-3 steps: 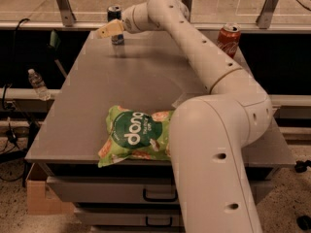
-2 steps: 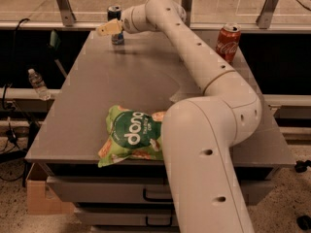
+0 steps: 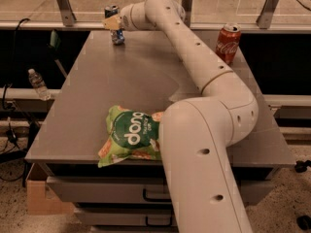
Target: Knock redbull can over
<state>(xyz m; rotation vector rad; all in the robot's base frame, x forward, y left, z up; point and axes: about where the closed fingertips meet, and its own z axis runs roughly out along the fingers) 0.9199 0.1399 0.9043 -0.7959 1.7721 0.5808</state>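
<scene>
One green crinkly snack bag (image 3: 129, 137) lies soft and puffy at 6 o'clock on the flat grey table (image 3: 97, 91), close to the front edge. One thick, smooth, cream robot arm (image 3: 209, 76) made of round tubes reaches across it. One round red can (image 3: 228, 41) stands at 2 o'clock, shiny metal. Far back at 11 o'clock stands one redbull can (image 3: 117, 37), thin, tall and upright. The tan gripper (image 3: 112, 23) is right at that can's middle, covering part of it. I cannot tell if the gripper is spread or pressed together.
</scene>
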